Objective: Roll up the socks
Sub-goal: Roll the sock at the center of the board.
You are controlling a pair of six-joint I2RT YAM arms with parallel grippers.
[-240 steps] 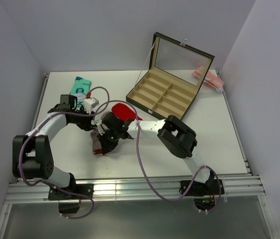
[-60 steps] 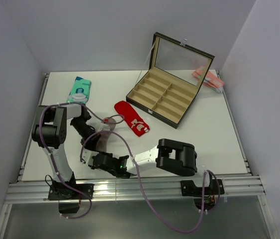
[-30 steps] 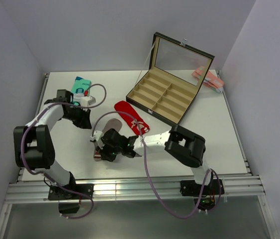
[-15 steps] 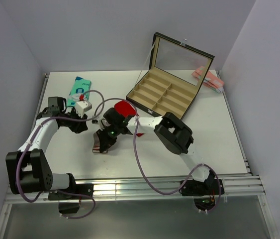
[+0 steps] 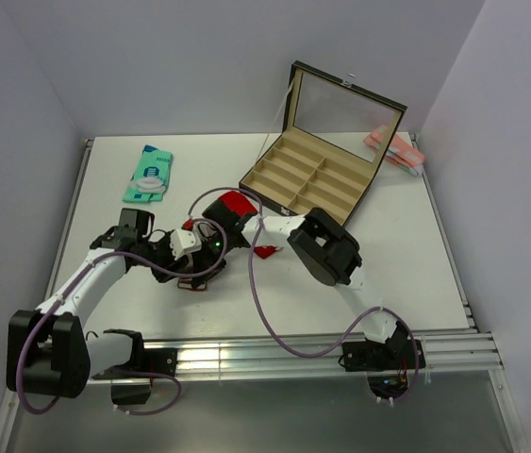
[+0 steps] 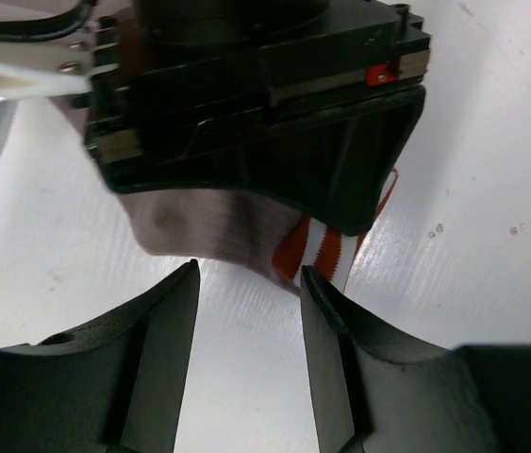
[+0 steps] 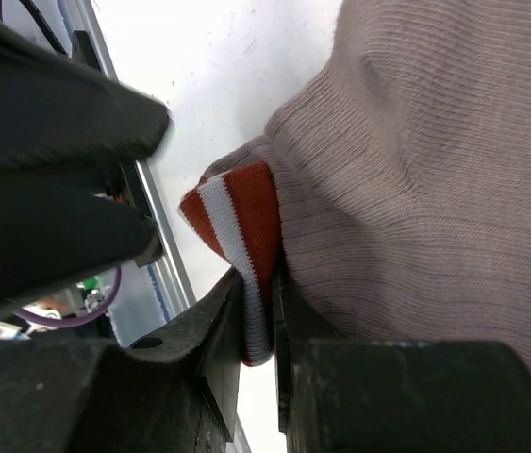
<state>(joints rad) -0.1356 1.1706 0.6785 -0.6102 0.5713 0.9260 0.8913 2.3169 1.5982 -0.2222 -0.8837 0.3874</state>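
Left fingers (image 6: 152, 368) are now about half open with nothing between them. A second ago they were less open, a little nearer the teal printed sock (image 5: 150, 174). The left arm has swung in, so they sit just beside the right fingers (image 7: 218, 368), aimed at the same fabric.

Right fingers are pinching the red-and-white striped cuff (image 7: 237, 236) of the small bright red fabric sock (image 5: 237, 204). Dull mauve ribbed fabric (image 7: 435, 170) is bunched against them; I take it for the sock's inside, but I'm not certain. The sock sits mid white surface (image 5: 388, 264), just near-left of the box, red end away from it.

My read: the left is opening to take a second hold at the cuff end so I can turn the roll. The roll looks started but not finished.

Containers: a black box with tan divided compartments (image 5: 284, 209) sits right of centre, its glass lid (image 5: 340, 109) standing open. Every compartment I can see is bare. The teal sock lies flat far left. A pale pink fabric bundle (image 5: 393, 149) lies behind the box at far right. Both are well apart from the fingers.
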